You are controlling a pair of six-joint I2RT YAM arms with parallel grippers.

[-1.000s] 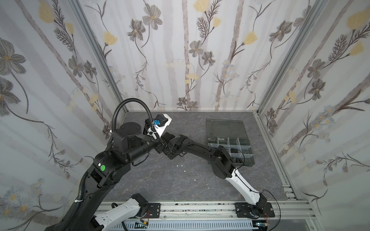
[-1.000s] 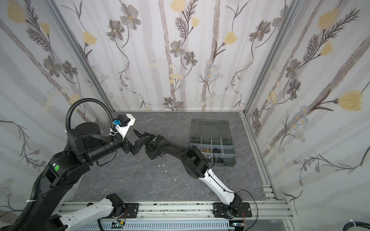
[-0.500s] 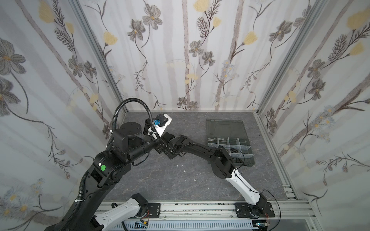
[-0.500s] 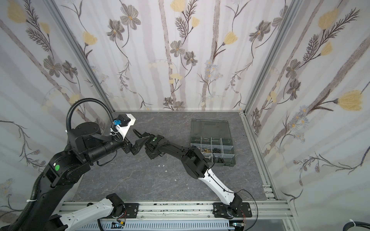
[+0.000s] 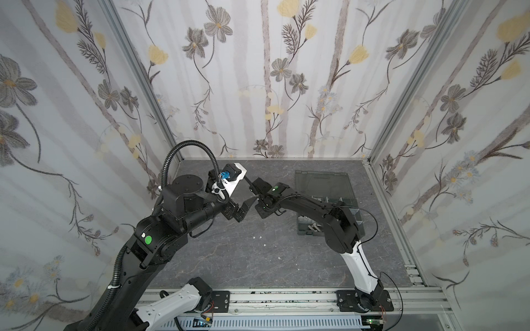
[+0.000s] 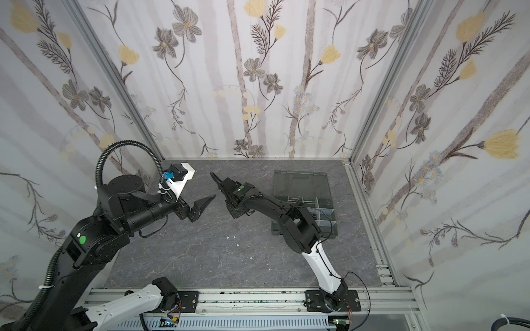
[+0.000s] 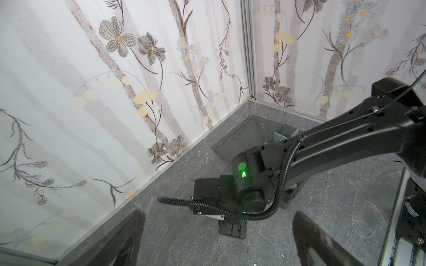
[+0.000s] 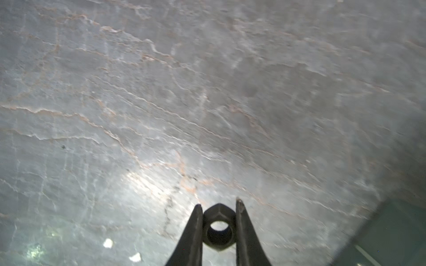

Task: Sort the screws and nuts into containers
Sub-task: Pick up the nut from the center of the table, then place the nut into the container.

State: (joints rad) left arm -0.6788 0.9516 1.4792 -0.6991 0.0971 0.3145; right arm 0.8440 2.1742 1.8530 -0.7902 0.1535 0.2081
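Observation:
A black hex nut [image 8: 219, 228] sits pinched between the two dark fingers of my right gripper [image 8: 218, 203], just above the grey table. In both top views that arm reaches to the table's middle left, its wrist [image 5: 269, 195] hiding the fingers and nut. My left gripper [image 7: 219, 215] is open and empty, its fingers [image 6: 205, 203] pointing at the right wrist from close by. The organizer box stands at the right with its lid [image 5: 324, 183] laid back. Its containers [image 6: 324, 212] are partly hidden by the right arm. Silver screws [image 5: 312, 228] lie in a front compartment.
White specks [image 5: 259, 237] dot the grey marbled table [image 6: 200, 258] in front of both grippers. Floral walls close in the back and both sides. An aluminium rail [image 5: 286, 298] with both arm bases runs along the front edge. The box edge [image 8: 396, 230] shows in the right wrist view.
My right gripper's jaws have closed in on the nut. The right arm has moved back from the left gripper; the left arm stays about where it was.

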